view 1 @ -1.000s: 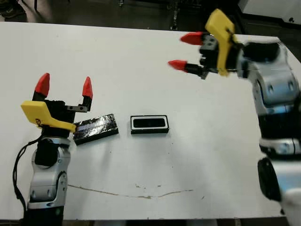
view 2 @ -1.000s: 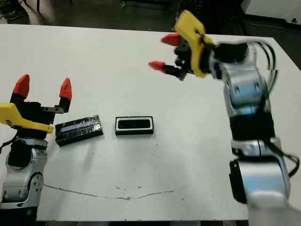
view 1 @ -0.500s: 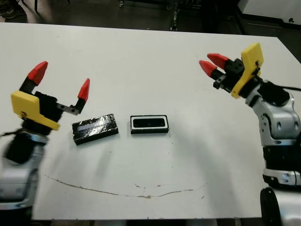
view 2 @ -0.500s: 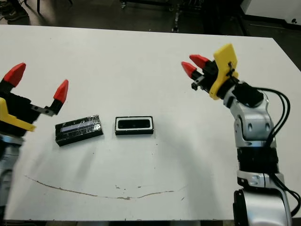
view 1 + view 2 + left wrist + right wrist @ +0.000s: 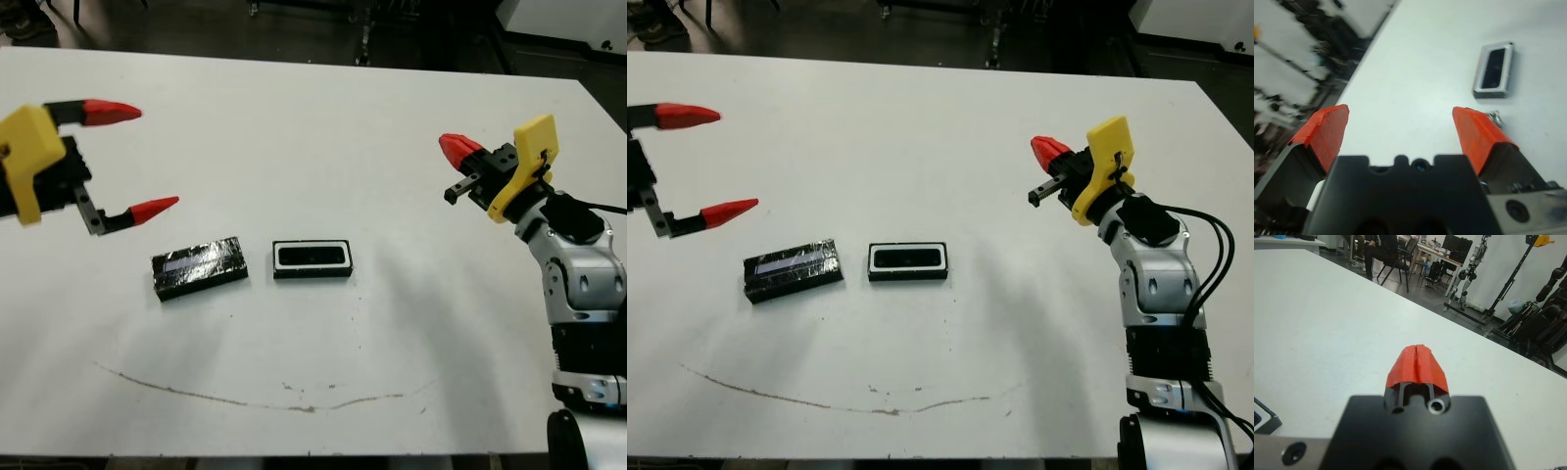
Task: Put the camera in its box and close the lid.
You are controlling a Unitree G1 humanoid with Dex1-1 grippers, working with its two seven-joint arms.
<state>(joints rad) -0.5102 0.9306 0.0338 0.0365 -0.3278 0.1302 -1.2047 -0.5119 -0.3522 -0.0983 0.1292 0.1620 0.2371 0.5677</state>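
The box (image 5: 312, 258), a small black tray with a white lining, lies flat at the table's middle. A dark bar, the camera (image 5: 312, 257), fills its inside. The lid (image 5: 198, 266), a glossy black slab with a pale streak, lies flat just left of the box and apart from it. My left gripper (image 5: 157, 157) hovers open above the table, behind and to the left of the lid, holding nothing. In the left wrist view the box (image 5: 1494, 68) shows beyond the spread fingers. My right gripper (image 5: 455, 149) is shut and empty, far to the right of the box.
A thin brown mark (image 5: 245, 397) runs along the table near its front edge. Beyond the far edge are dark floor and equipment stands. The right wrist view shows a seated person (image 5: 1376, 247) and chairs past the table.
My left gripper has lifted away from the lid, up and to the left, and turned sideways. My right gripper has swung right and lower, and its fingers have shut. Box and lid have not moved.
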